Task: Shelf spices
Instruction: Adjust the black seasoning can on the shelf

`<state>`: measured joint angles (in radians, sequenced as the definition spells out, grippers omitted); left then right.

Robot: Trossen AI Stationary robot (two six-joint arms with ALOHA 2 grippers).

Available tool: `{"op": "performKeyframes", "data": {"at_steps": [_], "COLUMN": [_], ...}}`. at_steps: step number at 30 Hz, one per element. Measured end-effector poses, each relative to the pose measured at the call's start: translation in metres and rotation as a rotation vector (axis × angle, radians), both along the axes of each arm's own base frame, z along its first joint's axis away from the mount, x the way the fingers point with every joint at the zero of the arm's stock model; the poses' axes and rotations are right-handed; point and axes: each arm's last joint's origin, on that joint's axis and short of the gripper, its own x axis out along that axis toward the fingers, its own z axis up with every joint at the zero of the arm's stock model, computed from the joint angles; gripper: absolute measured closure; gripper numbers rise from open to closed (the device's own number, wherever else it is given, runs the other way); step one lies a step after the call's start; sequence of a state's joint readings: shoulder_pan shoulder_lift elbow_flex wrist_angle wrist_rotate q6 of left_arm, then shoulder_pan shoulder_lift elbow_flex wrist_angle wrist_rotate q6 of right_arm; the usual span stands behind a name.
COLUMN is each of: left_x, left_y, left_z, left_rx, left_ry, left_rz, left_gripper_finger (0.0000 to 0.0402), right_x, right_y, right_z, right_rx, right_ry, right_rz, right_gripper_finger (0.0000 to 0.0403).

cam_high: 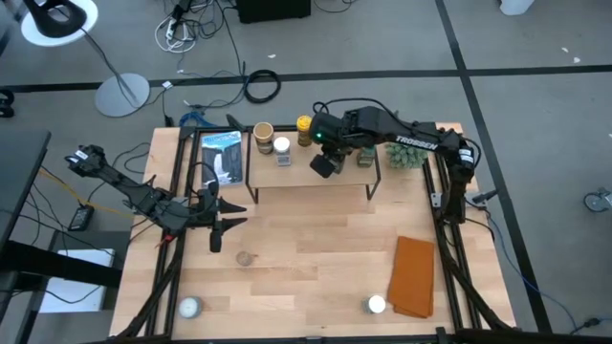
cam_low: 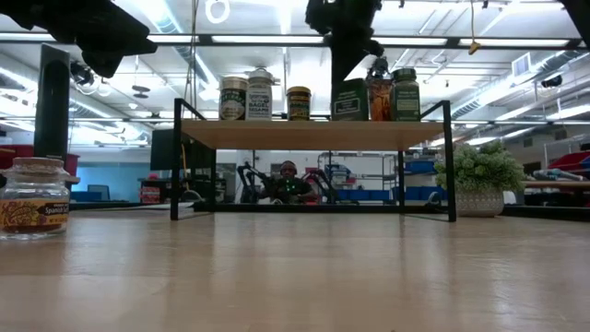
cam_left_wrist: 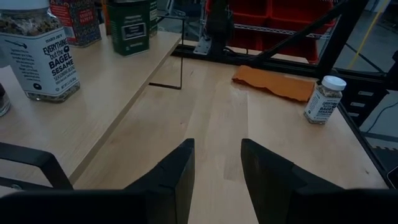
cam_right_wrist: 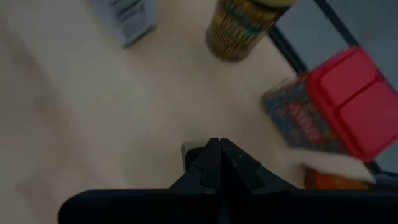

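A pale wood table (cam_high: 316, 244) inside a black frame stands on a grey floor strung with cables; the table's middle, in front of the shelf (cam_high: 311, 172), lies broad and bare. The shelf, a light board on thin black legs, sits at the far edge, with clear space beneath it in the low view. On it stand a jar reading "EVERYTHING BUT THE BAGEL SESAME" (cam_left_wrist: 40, 53), filled with speckled seeds, a yellow-lidded jar (cam_high: 304, 127), a brown-lidded jar (cam_high: 263, 132), a dark green tin (cam_low: 350, 100) and a red-topped box (cam_right_wrist: 339, 106). The right gripper (cam_high: 325, 164) hangs over the shelf's middle, fingers pressed together on nothing. The left gripper (cam_high: 216, 234) waits left of the shelf over open table, fingers (cam_left_wrist: 171, 177) parted and holding nothing. Three jars stand off the shelf: one with "Spanish" legible on its label (cam_low: 34, 196) in front of the shelf, a white-lidded bagel-seasoning jar (cam_left_wrist: 324, 99) beside the orange cloth (cam_high: 415, 277) at the near right, another (cam_high: 190, 307) at the near left. A leafy plant (cam_low: 477, 175) sits right of the shelf.
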<state>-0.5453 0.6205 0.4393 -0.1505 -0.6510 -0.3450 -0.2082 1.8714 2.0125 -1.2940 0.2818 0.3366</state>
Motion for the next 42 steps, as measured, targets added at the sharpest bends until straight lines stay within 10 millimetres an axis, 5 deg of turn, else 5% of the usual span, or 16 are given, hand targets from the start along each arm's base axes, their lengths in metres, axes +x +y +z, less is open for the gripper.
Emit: {"op": "performKeyframes", "data": {"at_steps": [20,25,32,37,42], "left_x": [0.0,0.0,0.0,0.0,0.0], "left_y": [0.0,0.0,0.0,0.0,0.0], "left_z": [0.0,0.0,0.0,0.0,0.0], "left_rx": [-0.002,-0.002,-0.002,-0.003,-0.007], "left_ry": [-0.001,0.0,0.0,-0.001,-0.003], "left_rz": [0.0,0.0,0.0,0.0,0.001], "left_gripper_finger": [0.0266,0.0266,0.0266,0.0266,0.0266], "right_x": [-0.017,-0.03,-0.058,-0.078,-0.1], "right_y": [0.044,0.075,0.146,0.193,0.229], "right_z": [0.016,0.025,0.04,0.019,-0.034], "right_rx": [-0.039,-0.115,-0.248,-0.269,-0.298], "right_ry": [0.033,0.047,-0.057,-0.125,-0.243], "right_rz": [0.032,0.039,0.041,0.015,-0.068], "right_gripper_finger": [0.0403,0.0403,0.0403,0.0403,0.0403]}}
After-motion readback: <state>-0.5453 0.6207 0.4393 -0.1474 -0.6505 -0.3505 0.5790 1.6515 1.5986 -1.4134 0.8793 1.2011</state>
